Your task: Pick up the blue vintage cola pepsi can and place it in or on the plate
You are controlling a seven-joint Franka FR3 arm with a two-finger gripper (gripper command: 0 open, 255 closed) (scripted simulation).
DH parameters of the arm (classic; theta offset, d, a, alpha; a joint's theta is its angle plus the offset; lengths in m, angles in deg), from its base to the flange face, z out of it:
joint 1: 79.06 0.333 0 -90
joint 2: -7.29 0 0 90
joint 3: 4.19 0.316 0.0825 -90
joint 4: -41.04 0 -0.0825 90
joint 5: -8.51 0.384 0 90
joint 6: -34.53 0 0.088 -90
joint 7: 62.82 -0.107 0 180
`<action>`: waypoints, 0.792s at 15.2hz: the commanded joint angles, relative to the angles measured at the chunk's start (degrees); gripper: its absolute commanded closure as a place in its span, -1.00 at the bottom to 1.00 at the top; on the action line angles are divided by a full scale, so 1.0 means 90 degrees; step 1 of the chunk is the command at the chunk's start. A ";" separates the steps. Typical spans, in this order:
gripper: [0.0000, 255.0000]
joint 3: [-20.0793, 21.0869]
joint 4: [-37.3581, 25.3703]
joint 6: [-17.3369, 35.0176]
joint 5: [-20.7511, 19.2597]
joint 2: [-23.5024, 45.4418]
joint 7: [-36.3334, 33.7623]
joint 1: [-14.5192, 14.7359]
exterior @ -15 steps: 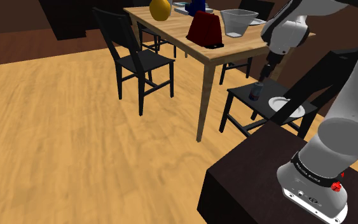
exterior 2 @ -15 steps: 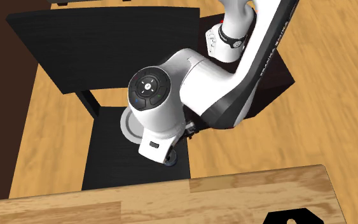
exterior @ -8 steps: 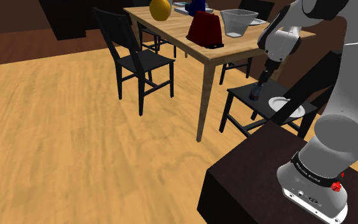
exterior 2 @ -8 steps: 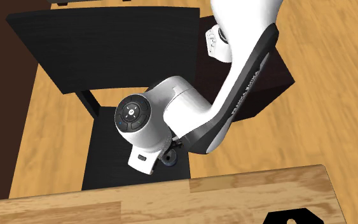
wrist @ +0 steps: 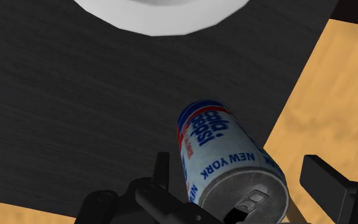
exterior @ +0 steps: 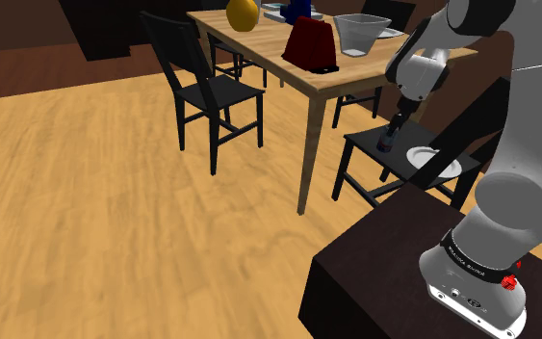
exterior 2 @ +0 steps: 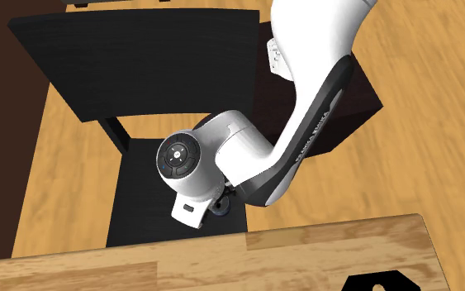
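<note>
The arm [exterior: 524, 144] is white, built of fat rounded links with dark joints. Its base [exterior: 471, 289] is pale, ringed by a black band [exterior: 463, 258] with small white lettering, and a red knob [exterior: 509, 282] sits at the base's 3 o'clock. A round dark cap [exterior 2: 177, 155] carries tiny marks. A black stripe [exterior 2: 309, 140] with white lettering runs toward the cap's 2 o'clock. The gripper [exterior: 392, 130] is all black, with blocky fingers [wrist: 329, 182].

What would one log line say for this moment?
claw: open, astride can | can: upright on black chair seat | plate: beside can
</note>
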 commanded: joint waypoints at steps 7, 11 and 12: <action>1.00 0.0003 0.0001 0.0005 0.0004 0.0003 0.0000 0.0001; 1.00 0.0004 -0.0003 0.0003 0.0005 0.0006 0.0003 -0.0002; 1.00 0.0003 -0.0006 0.0000 0.0003 0.0006 -0.0002 0.0000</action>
